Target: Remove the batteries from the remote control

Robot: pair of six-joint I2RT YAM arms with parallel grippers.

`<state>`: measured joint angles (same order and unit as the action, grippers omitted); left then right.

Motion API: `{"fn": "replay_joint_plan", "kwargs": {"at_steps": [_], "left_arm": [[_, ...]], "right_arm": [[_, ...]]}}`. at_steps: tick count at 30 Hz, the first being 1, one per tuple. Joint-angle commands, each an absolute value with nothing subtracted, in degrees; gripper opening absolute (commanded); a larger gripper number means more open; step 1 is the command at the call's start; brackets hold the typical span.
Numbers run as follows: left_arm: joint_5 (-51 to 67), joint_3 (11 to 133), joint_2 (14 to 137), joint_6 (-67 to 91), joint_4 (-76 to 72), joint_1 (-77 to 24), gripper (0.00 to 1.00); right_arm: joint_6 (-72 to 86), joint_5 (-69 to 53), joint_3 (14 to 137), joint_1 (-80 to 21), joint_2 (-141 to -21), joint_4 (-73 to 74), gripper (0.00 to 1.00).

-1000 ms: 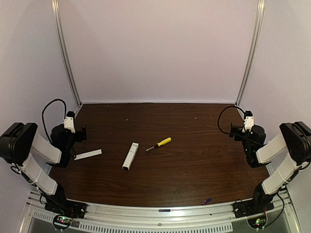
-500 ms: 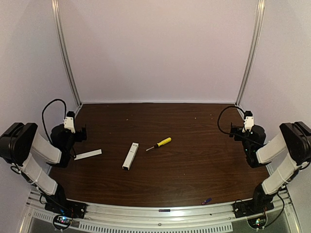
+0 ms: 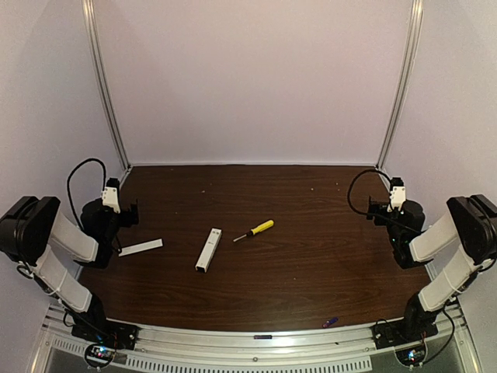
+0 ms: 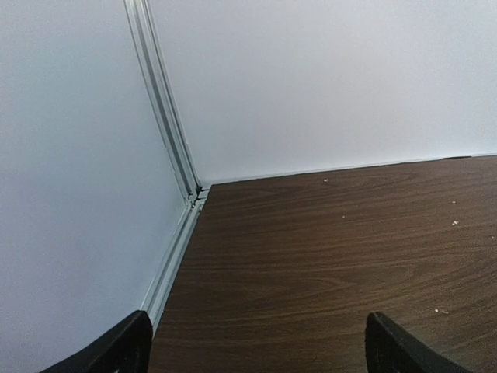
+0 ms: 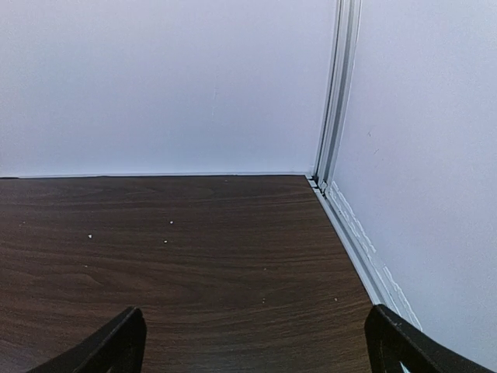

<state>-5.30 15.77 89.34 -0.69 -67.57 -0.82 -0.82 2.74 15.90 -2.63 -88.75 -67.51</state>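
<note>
– Remote control [image 3: 209, 249]: where does it lie?
– Flat on the dark wooden table [image 3: 311, 264], left of centre. Its length runs near to far with a slight lean to the right, and a small dark recess shows at its near end. Nothing touches it.
– And the left gripper [image 3: 130, 214]?
– It hangs over the table's left edge, well apart from the remote, which lies to its right and nearer the arm bases. Its jaws stand wide apart and hold nothing. The left wrist view shows only black fingertips [image 4: 116, 351] over bare wood, facing the far left corner.
– What lies between the two?
– A thin white cover strip [image 3: 140, 248], near the left gripper and left of the remote, touching neither.
– The right gripper [image 3: 379, 211]?
– It is over the right edge, jaws spread wide and empty, facing the far right corner. The remote is well apart on its left.
– Any batteries?
– One battery [image 3: 331, 321], a tiny blue-purple cell, lies at the table's near edge by the right arm's base. It is well apart from the remote and from both grippers.
– Anything else?
– A yellow-handled screwdriver [image 3: 255, 230] lies just beyond and right of the remote's far end, not touching it.
</note>
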Motion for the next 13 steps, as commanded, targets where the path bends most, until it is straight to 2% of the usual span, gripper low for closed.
{"fn": "replay_joint_plan", "kwargs": {"at_steps": [1,13], "left_arm": [[-4.88,15.45,89.81,-0.26,-70.13,-0.53,0.97],[-4.84,15.47,89.82,-0.20,-70.10,-0.53,0.97]], "right_arm": [[0.00,2.20,16.29,-2.46,-89.10,-67.94,1.00],[0.00,2.05,16.43,-2.46,-89.08,-67.69,1.00]]}}
